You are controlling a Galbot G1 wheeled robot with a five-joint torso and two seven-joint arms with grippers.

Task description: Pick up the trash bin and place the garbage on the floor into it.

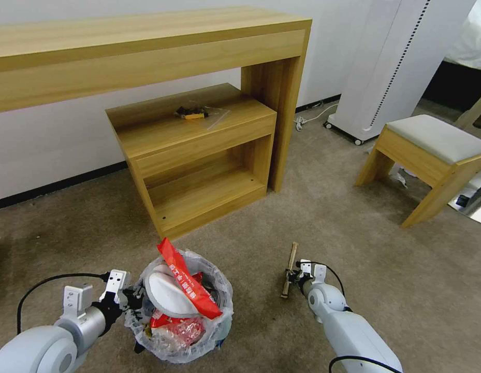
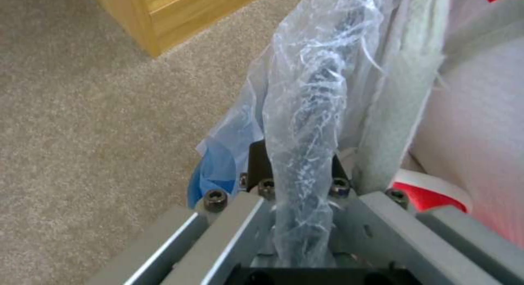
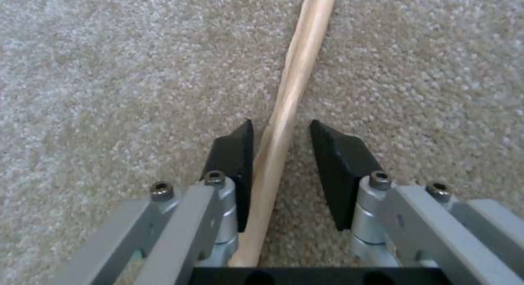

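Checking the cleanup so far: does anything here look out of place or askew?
Yes. A wooden stick lies on the carpet, between the open right gripper fingers. The bin, held at its rim by the left gripper, is overfull: a red wrapper juts above it.

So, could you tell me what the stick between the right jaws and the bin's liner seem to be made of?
The stick looks like pale, unfinished wood, with faint lengthwise grain. The trash bin liner appears to be thin translucent plastic film, glossy and crinkled.
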